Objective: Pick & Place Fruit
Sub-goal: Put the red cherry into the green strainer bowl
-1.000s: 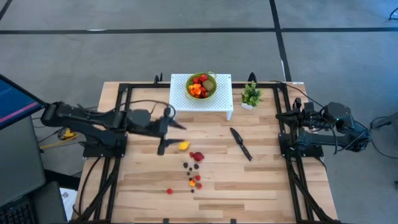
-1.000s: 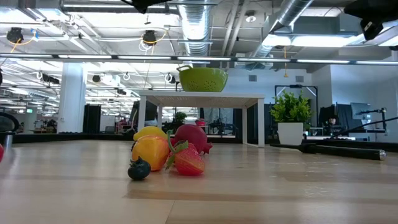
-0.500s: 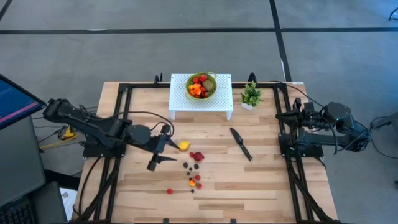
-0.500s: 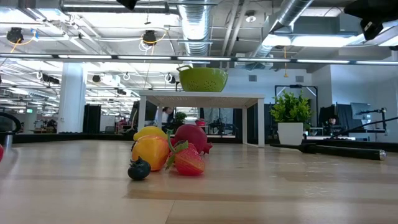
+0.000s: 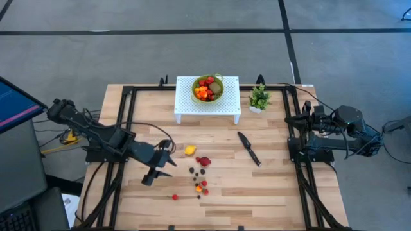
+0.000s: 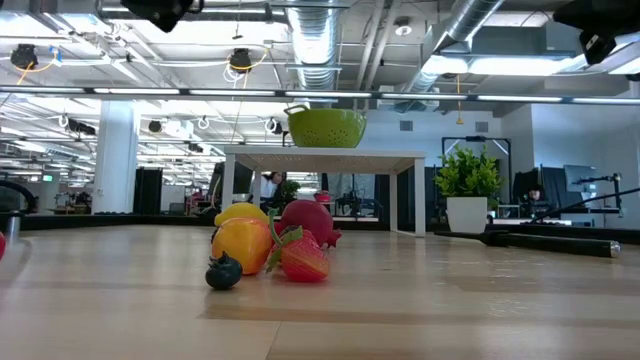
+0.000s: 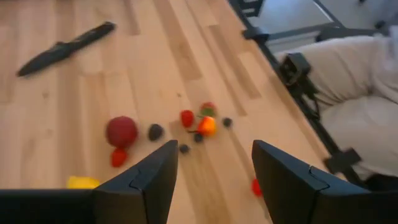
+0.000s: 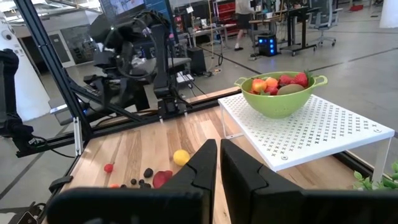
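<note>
Small toy fruits lie loose on the wooden table: a yellow one point(image 5: 189, 150), a red one point(image 5: 204, 161), dark berries point(image 5: 192, 171), an orange and red cluster point(image 5: 202, 185) and a lone red berry point(image 5: 174, 197). More fruit fills a green bowl point(image 5: 208, 88) that stands on a white perforated stand point(image 5: 228, 106). My left gripper point(image 5: 160, 172) hovers open just left of the loose fruit. In its wrist view the left gripper point(image 7: 214, 168) frames the orange fruit point(image 7: 207, 126) and the red one point(image 7: 121, 130). My right gripper point(image 8: 219, 163) is shut, parked at the table's right edge.
A black knife point(image 5: 248, 148) lies right of the loose fruit. A small potted plant point(image 5: 259, 98) stands beside the stand. Black frame rails point(image 5: 125, 128) run along both sides of the table. Bare wood shows between the loose fruit and the stand.
My left gripper has swung from beside the yellow fruit toward the table's near edge and a little to the left, ending left of the dark berries. The fruit has not moved.
</note>
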`<state>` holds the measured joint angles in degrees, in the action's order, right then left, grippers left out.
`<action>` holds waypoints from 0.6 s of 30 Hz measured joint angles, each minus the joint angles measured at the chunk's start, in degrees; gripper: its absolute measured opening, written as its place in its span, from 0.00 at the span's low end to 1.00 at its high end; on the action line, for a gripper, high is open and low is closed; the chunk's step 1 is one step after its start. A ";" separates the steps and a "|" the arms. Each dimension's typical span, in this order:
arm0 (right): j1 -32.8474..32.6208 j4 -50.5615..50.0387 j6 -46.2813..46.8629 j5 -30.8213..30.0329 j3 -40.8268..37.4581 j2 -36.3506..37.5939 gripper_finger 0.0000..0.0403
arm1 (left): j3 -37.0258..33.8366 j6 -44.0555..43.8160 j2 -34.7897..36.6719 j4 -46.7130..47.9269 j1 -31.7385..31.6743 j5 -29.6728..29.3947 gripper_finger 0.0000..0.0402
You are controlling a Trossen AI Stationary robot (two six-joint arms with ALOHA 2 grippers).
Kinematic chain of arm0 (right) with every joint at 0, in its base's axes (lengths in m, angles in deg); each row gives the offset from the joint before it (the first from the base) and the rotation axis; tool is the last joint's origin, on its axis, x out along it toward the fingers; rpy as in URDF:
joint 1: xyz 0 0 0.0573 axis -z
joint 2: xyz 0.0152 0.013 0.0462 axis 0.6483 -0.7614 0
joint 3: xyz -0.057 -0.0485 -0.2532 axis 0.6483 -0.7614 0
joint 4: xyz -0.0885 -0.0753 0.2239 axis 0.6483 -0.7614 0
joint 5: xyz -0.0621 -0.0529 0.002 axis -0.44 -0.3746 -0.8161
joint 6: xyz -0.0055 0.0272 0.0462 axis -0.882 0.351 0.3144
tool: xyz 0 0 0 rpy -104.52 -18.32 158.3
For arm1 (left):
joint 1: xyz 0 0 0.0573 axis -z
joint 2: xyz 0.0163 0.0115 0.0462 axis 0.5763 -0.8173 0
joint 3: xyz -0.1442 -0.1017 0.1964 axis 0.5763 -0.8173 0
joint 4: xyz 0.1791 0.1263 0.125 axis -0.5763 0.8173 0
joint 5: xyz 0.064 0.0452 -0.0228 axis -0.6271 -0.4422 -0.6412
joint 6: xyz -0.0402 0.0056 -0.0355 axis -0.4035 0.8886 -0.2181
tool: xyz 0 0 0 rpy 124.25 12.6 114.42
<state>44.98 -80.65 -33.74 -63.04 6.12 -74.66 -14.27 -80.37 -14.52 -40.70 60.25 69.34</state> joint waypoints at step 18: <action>-0.01 0.00 0.02 0.00 0.00 0.00 0.04 | -3.42 -3.02 -0.04 2.79 8.02 -0.07 0.50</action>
<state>44.97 -80.65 -33.72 -63.04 6.12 -74.66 -17.69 -83.38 -14.56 -37.91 68.27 69.28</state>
